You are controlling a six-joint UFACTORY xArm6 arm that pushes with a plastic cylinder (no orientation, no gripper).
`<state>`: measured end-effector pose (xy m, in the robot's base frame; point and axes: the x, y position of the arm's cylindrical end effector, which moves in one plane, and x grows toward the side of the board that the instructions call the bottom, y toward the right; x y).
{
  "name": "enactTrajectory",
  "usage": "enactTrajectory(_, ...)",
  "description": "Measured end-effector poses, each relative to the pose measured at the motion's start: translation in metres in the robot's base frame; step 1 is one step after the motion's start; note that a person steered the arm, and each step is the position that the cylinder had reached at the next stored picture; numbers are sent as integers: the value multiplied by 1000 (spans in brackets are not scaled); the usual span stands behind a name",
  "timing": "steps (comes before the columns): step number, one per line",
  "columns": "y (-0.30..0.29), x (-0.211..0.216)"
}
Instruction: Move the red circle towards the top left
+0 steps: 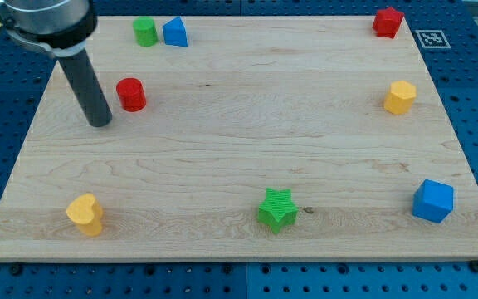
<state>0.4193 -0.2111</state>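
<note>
The red circle, a short red cylinder, stands on the wooden board in the upper left part of the view. My tip rests on the board just to the view's left of it and slightly lower, a small gap apart. The dark rod rises from the tip toward the view's top left corner.
A green cylinder and a blue triangular block stand near the top edge, above the red circle. A red block is top right, a yellow hexagon right, a blue block bottom right, a green star bottom centre, a yellow heart bottom left.
</note>
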Motion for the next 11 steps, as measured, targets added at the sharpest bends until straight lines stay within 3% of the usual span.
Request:
enactTrajectory(1, -2, -42)
enactTrajectory(2, -2, -59)
enactTrajectory(5, -2, -79)
enactTrajectory(7, -7, -68)
enactTrajectory(9, -14, -12)
enactTrajectory(11, 45, -16)
